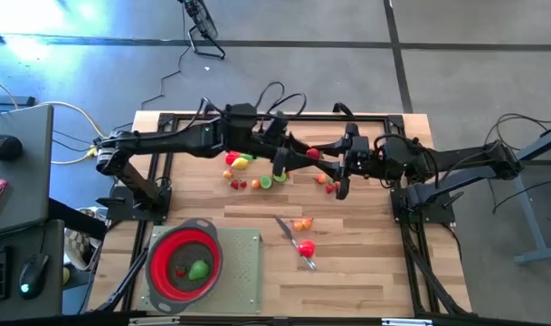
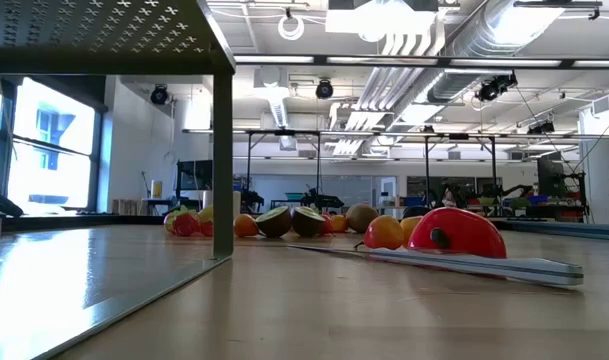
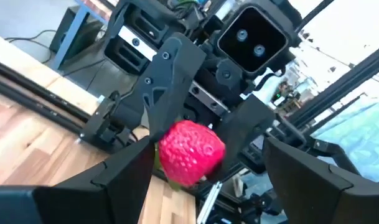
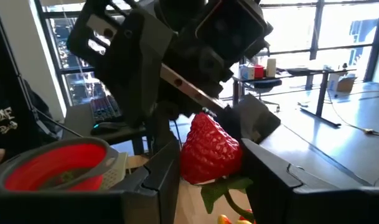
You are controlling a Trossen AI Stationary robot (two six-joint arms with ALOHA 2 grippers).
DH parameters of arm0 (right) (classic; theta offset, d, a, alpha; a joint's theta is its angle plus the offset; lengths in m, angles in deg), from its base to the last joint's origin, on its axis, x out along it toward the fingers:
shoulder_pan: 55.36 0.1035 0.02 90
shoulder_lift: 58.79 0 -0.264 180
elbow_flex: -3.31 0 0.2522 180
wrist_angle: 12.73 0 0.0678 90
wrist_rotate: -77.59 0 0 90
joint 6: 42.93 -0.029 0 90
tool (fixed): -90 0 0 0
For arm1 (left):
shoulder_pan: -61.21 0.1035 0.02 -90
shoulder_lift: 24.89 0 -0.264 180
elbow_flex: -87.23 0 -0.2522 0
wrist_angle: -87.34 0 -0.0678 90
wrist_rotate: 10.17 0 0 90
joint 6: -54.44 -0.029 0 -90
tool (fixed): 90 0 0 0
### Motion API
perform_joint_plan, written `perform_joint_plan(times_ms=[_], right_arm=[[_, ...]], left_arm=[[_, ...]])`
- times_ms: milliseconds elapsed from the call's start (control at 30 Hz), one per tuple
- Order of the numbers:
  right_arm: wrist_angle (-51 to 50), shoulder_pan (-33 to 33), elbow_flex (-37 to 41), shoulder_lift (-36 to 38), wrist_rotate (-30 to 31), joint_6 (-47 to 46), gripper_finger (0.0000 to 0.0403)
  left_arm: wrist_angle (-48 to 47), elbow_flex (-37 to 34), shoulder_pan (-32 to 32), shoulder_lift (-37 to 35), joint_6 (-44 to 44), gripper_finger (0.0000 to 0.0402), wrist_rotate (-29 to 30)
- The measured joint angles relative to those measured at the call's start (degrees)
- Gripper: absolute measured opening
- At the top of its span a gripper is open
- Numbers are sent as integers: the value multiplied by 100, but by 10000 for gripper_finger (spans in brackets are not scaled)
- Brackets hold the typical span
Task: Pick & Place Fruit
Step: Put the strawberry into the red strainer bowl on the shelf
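Above the back half of the pale wooden slatted table [image 1: 365, 272], mid-air between two arms: a small red toy strawberry [image 1: 312, 154] with green leaves. Left claw [image 3: 201, 171] spread wide, its dark fingers flanking the strawberry on both sides, gaps visible. Right claw [image 4: 209, 163] narrowed and clamped on that same strawberry, directly facing the left claw. Below and just left of the two claws on the table, a loose cluster of small toy fruits [image 1: 248, 172], red, yellow, orange and green. Nearer the front, well apart from both claws, a red bowl-shaped strainer with grey rim [image 1: 185, 258] holding a green fruit; to its right, a slim grey knife [image 1: 295, 243] beside a red fruit half.
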Motion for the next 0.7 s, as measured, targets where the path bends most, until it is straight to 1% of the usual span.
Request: perform_joint_plan(times_ms=[367,700], right_arm=[[-51,-7,-2,6,-5,3,139],[-62,-8,-3,2,134,5,139]], left_arm=[[129,-2,-19,38,8,290,16],[157,-2,-22,38,-3,290,80]])
